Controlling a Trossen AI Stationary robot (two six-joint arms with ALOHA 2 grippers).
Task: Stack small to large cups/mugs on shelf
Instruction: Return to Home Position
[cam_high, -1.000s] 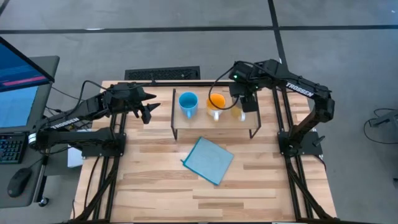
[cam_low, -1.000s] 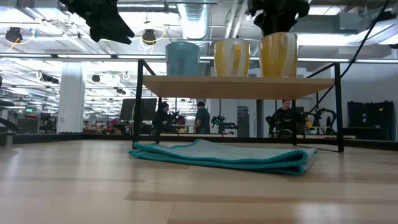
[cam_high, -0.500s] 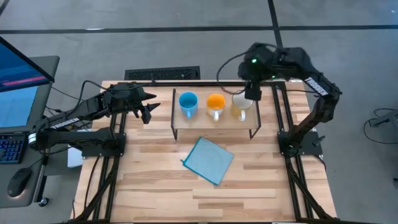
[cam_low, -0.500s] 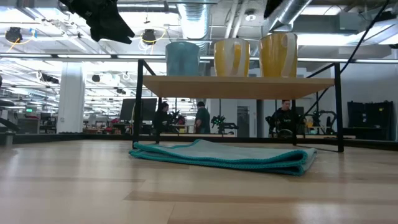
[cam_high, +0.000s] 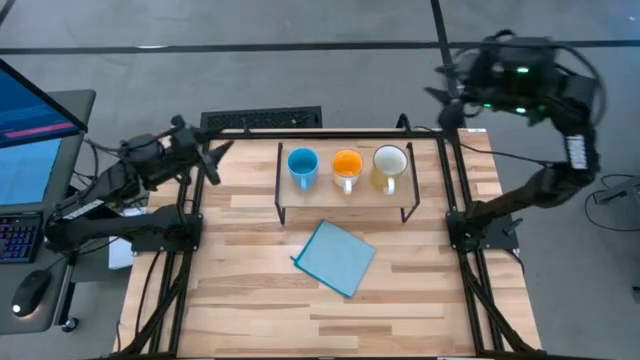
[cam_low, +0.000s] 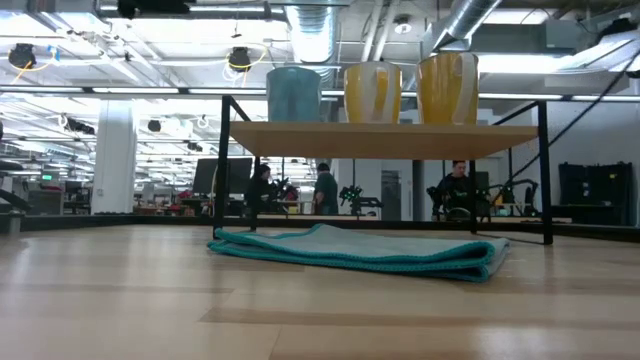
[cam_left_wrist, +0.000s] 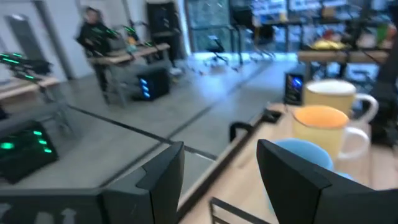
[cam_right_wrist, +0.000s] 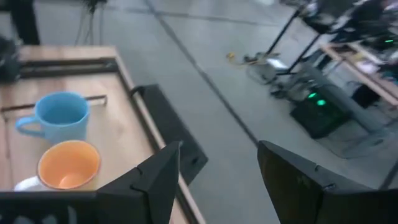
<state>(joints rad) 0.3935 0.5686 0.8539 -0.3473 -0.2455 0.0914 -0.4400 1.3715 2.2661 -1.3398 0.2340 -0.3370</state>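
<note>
Three mugs stand upright in a row on the shelf (cam_high: 345, 190): light-blue mug (cam_high: 302, 165) at the left, orange mug (cam_high: 347, 164) in the middle, white mug (cam_high: 389, 163) at the right. The low view shows them on the board (cam_low: 385, 140): light-blue (cam_low: 293, 93), orange (cam_low: 372, 92), white (cam_low: 447, 88). My left gripper (cam_high: 211, 159) hovers open off the shelf's left end; its wrist view (cam_left_wrist: 217, 180) looks along the row. My right gripper (cam_high: 447, 99) is open, high beyond the table's far right corner, empty (cam_right_wrist: 217, 180).
A folded blue cloth (cam_high: 335, 257) lies flat on the table in front of the shelf. The shelf's thin black legs (cam_low: 225, 170) stand on the tabletop. A keyboard (cam_high: 262, 120) sits past the far edge. People are in the room behind (cam_low: 322, 190).
My right gripper has risen from over the white mug and swung away past the table's far right corner. My left gripper has drawn back from the shelf toward the table's left far corner and risen. The three mugs have stayed where they were.
</note>
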